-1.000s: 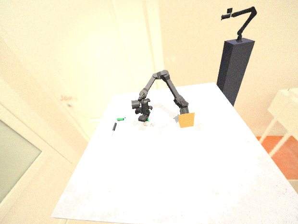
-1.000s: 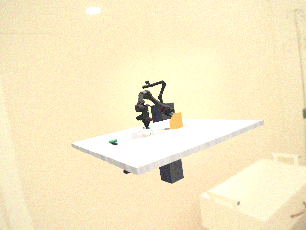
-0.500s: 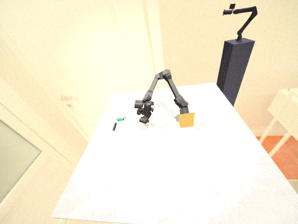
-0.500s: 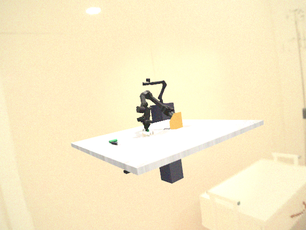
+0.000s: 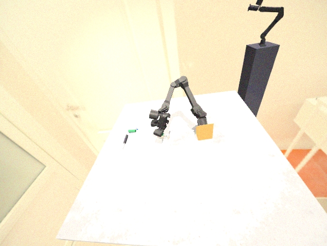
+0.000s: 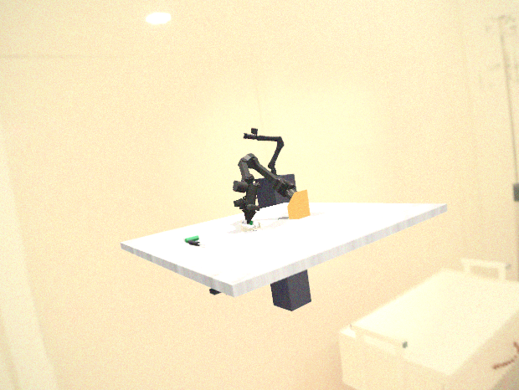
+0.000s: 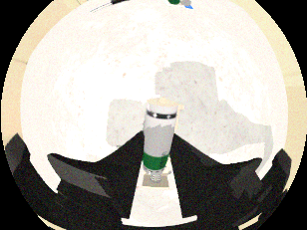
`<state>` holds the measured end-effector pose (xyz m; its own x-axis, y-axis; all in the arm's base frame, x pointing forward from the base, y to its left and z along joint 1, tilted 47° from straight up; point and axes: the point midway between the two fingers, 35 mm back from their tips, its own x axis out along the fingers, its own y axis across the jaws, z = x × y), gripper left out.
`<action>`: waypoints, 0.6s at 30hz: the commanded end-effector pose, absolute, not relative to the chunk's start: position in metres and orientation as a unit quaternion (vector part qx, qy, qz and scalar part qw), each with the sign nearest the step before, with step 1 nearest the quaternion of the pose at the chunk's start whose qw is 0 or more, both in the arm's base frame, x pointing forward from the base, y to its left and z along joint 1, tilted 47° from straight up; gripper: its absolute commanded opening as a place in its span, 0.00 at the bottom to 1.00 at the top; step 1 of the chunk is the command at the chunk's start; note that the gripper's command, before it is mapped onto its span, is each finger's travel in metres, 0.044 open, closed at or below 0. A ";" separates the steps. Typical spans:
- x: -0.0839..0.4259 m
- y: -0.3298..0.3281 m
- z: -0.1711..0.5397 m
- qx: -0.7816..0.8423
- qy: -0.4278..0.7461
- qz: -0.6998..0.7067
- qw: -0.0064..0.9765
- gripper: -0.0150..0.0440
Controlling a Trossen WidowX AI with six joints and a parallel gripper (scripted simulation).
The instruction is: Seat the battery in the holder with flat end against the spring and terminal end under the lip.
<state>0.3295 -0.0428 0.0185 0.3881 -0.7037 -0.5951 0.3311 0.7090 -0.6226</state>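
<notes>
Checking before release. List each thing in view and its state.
gripper: shut on the battery, low over the table.
battery: held between the fingers, not released.
holder: mostly hidden under the gripper; seating cannot be told.
green item: lying on the table, untouched.
dark pen-like item: lying flat, untouched.

Site: indoor room, lab-style test station | Evidence: bare cream walls; panelled door (image 5: 23, 163) at left; white surface (image 5: 184, 185); camera arm on dark pedestal (image 5: 257, 76)

Top looks down from afar, exterior sideways, wrist close; all share the table (image 5: 184, 185), seemingly.
</notes>
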 end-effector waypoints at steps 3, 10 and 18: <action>0.328 -0.045 0.016 -0.214 0.441 -0.316 0.812 0.39; 0.328 -0.046 0.013 -0.220 0.428 -0.311 0.820 0.39; 0.327 -0.048 0.011 -0.226 0.413 -0.304 0.828 0.39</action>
<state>0.3282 -0.0462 0.0115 0.4671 -0.6891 -0.5541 0.3206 0.7160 -0.6202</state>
